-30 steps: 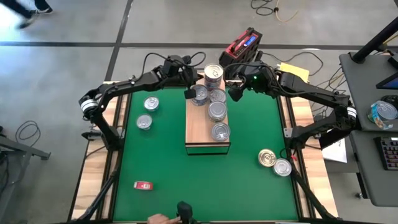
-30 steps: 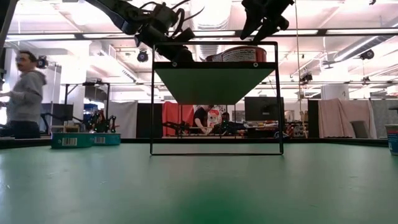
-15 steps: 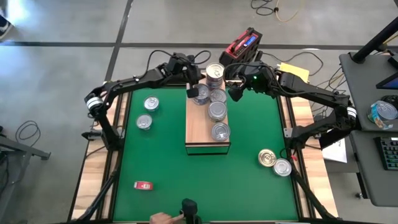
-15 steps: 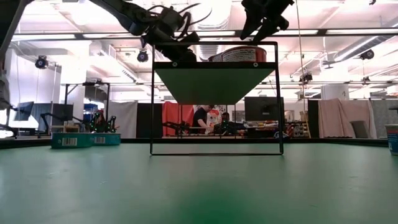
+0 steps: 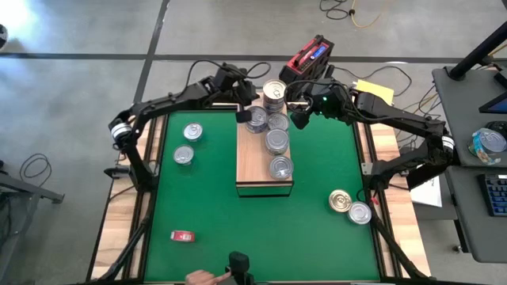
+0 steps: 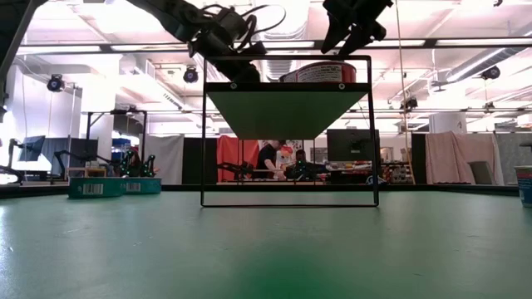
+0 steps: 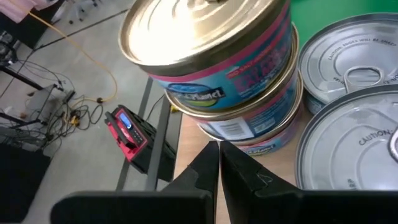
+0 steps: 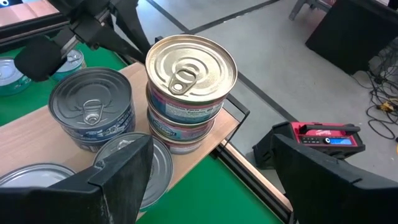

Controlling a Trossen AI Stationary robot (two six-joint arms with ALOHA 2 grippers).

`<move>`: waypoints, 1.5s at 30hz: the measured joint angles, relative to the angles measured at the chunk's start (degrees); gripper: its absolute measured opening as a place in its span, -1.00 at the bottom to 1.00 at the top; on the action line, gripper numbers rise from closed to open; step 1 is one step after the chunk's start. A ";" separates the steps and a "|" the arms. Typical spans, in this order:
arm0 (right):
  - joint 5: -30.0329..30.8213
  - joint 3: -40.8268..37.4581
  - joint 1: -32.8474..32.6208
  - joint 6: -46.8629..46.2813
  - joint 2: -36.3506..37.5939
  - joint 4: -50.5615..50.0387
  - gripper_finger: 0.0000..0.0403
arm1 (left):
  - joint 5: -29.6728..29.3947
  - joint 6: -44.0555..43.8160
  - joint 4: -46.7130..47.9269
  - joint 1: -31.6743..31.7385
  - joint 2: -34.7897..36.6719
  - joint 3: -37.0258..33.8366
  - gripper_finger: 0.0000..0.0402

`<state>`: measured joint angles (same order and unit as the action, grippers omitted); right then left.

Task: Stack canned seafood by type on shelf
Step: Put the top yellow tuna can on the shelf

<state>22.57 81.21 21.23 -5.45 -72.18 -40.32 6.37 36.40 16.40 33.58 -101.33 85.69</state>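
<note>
Your high view looks straight down on the whole bench (image 5: 317, 182). The low one sits at mat level, facing the room. Both wrist views sit close, sharing the gold-lidded stack (image 7: 211, 56) on the shelf (image 8: 37, 146).

Bright even overhead light, ceiling strip lights (image 6: 274, 43) glaring in the low view, gold lid (image 7: 205, 25) blown out, soft shadows

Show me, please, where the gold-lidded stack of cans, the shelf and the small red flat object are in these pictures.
gold-lidded stack of cans (image 8: 191, 65), right wrist view, on the top lid's pull ring.
shelf (image 5: 252, 166), high view, on bare wood beside the nearest can.
small red flat object (image 5: 182, 235), high view, on its middle.
</note>
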 joint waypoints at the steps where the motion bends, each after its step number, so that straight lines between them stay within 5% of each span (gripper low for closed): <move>1: 0.00 0.00 0.00 0.00 0.00 0.00 0.56 | 0.00 0.00 0.16 0.05 0.25 0.00 -1.00; 12: -0.04 -2.81 0.00 -1.01 0.00 0.39 0.56 | -0.20 0.13 5.49 0.08 7.73 -0.88 -1.00; 19: -0.04 -3.98 0.00 -2.68 0.00 0.87 0.56 | 20.84 1.60 6.05 -0.42 13.24 -8.86 -1.00; 26: -0.04 -4.00 0.00 -3.14 0.02 2.36 0.56 | 9.83 0.57 2.42 -3.35 12.58 -11.80 -1.00; 45: -0.24 -4.00 0.00 -3.65 0.07 2.23 0.56 | 8.69 -1.56 4.76 -3.76 12.08 -11.96 -1.00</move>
<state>22.33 77.21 21.23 -9.10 -72.12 -38.09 15.06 34.85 21.16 29.82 -89.25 73.73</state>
